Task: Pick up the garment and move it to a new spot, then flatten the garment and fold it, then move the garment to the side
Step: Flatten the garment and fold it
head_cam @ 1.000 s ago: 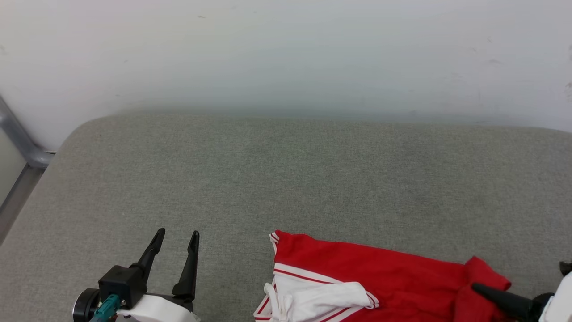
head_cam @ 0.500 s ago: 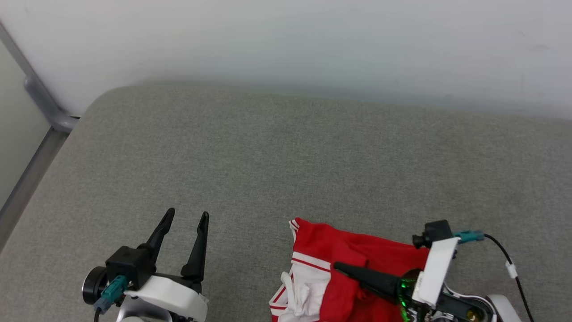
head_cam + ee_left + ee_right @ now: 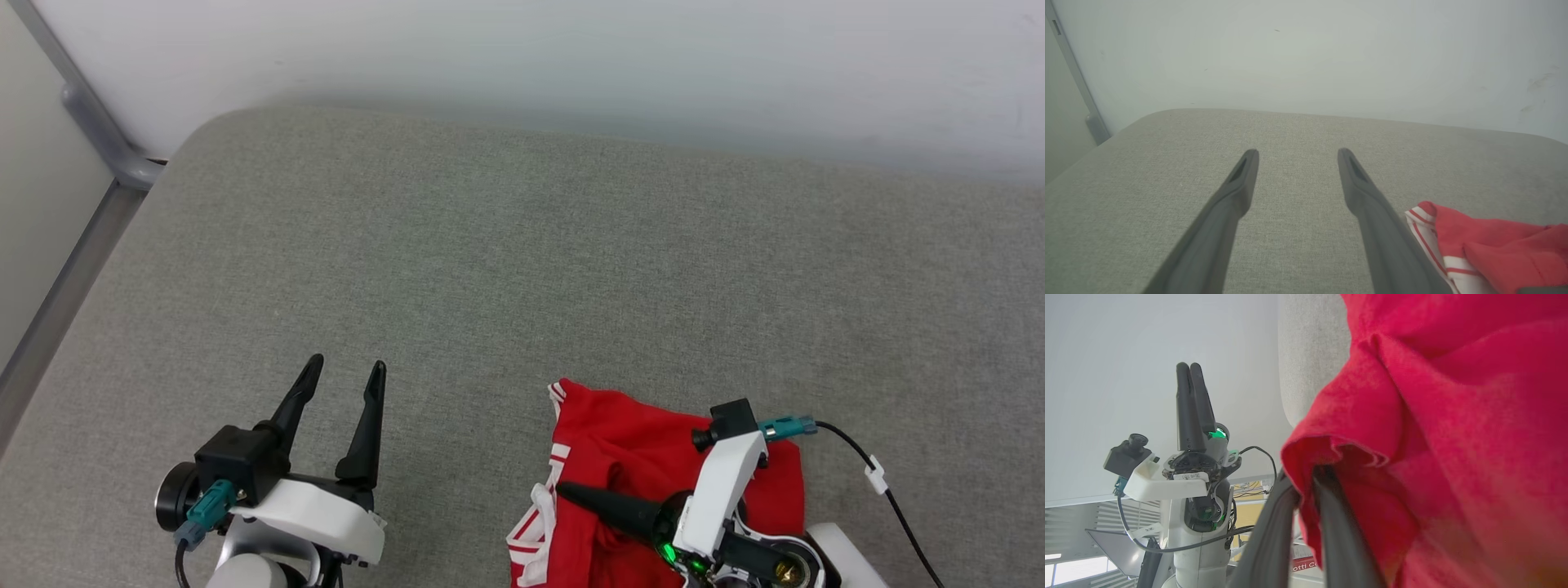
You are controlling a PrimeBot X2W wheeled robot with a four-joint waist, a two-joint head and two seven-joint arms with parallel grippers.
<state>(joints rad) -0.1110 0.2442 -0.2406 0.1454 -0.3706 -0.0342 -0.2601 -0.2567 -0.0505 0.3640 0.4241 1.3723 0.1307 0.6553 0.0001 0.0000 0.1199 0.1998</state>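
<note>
evidently soft, light and limp, the garment lies bunched at the near edge of the grey bench; a seam or hem looks best to grasp. the right gripper pinches a red fold, while the left gripper hovers spread and empty.

You have one garment: a red jersey-style T-shirt with a white panel and red-and-white striped trim along its left edge. Condition: bunched, creased and doubled over on itself. Location: near edge of the grey upholstered surface, right of centre in your head view, its lower part cut off by the frame.
</note>
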